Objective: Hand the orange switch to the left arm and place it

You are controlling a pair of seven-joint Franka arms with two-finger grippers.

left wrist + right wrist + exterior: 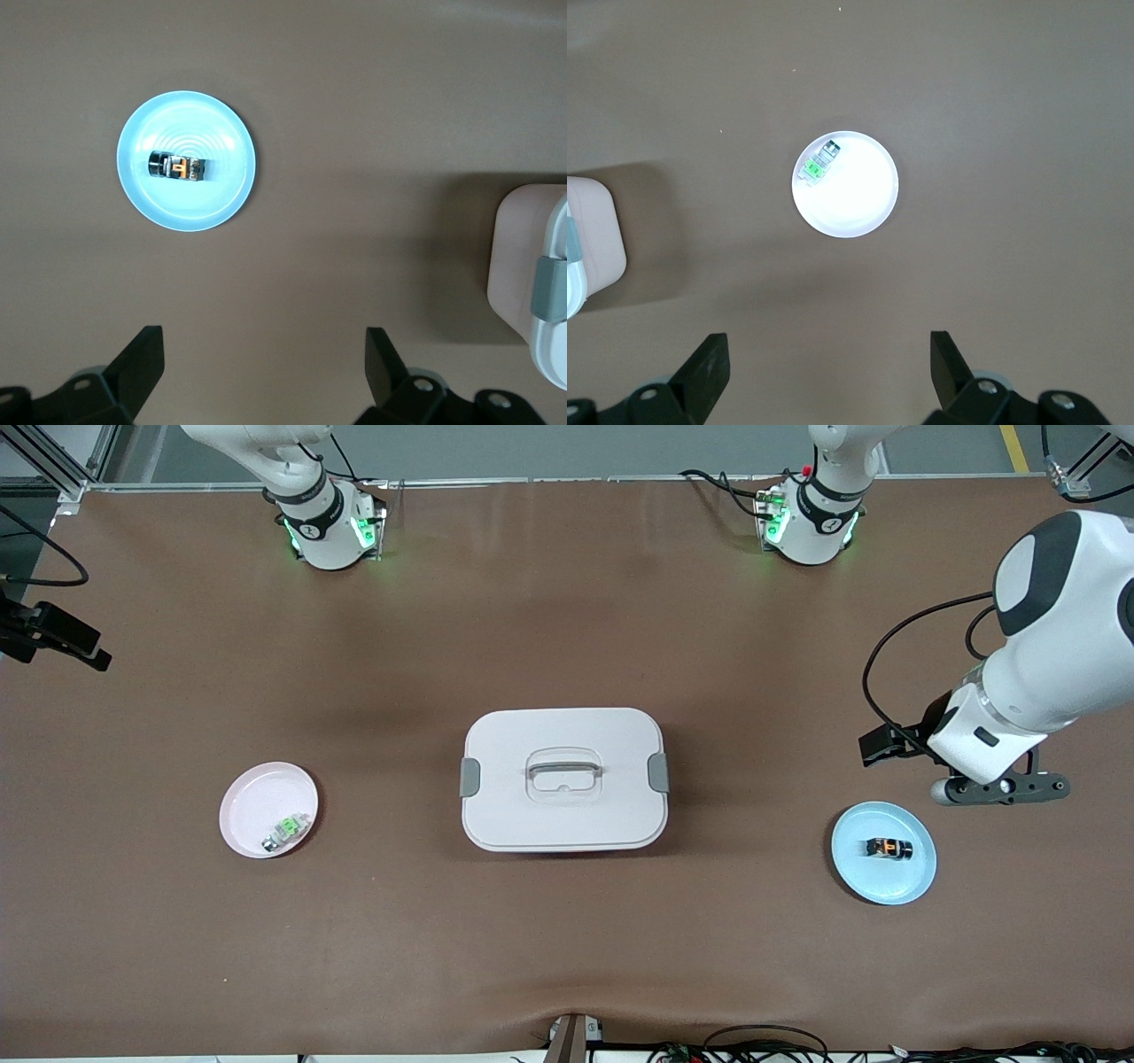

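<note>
Fingers (142, 359) apart, box (563, 778) mid-table

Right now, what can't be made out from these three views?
- Right gripper: partly outside the front view; only its open fingers show, there and in its own wrist view.
- Box: lid closed, contents hidden; both wrist views cut it at an edge.
- Orange switch on the blue plate: too small for detail.
- Left gripper: partly hidden under its arm in the front view.

Orange switch (889, 848), blue plate (912, 879)
</note>
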